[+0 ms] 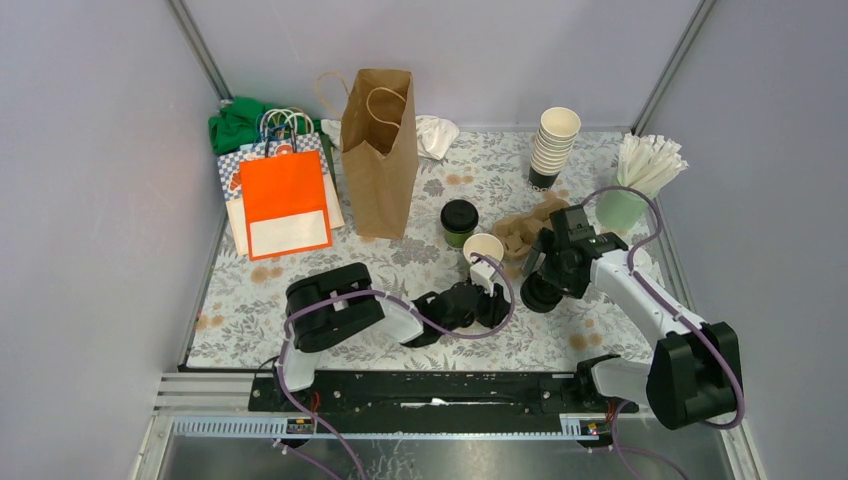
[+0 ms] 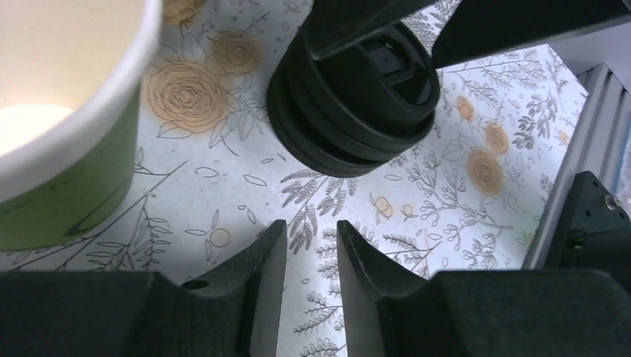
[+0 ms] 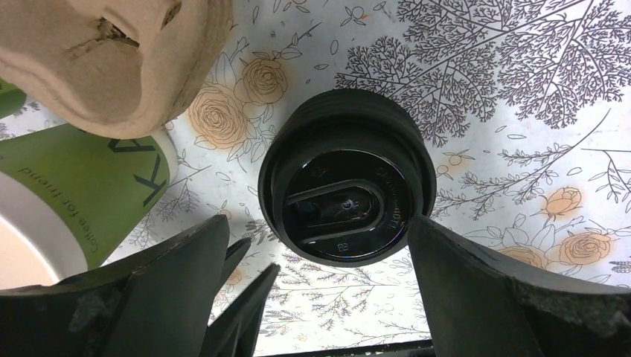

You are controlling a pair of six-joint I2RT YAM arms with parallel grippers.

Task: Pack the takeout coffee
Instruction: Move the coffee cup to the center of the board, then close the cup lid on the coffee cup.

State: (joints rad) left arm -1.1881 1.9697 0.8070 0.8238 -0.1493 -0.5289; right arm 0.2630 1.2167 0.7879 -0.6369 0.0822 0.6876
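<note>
High rear view looking down, both wrist views close above one round black plastic lid stack (image 3: 346, 186), seemingly opposite sides.

The table (image 1: 264, 342) is covered by a white cloth (image 2: 417, 223) printed with grey leaf sprigs and orange roses. Behind the table a plain, pale lilac-grey back wall (image 1: 450, 50) is seen. A left wall (image 1: 90, 200) and a right wall (image 1: 780, 180) of the same colour are set at the table's two sides. Slanting grey metal posts (image 1: 200, 50) are fixed at the table's far corners, where the walls meet. Along the table's near edge a ribbed metal rail (image 1: 400, 427) is mounted, and a dull metal sheet (image 1: 450, 460) is laid in front of it. The table is lit evenly, and only soft shadows are cast on the cloth.
</note>
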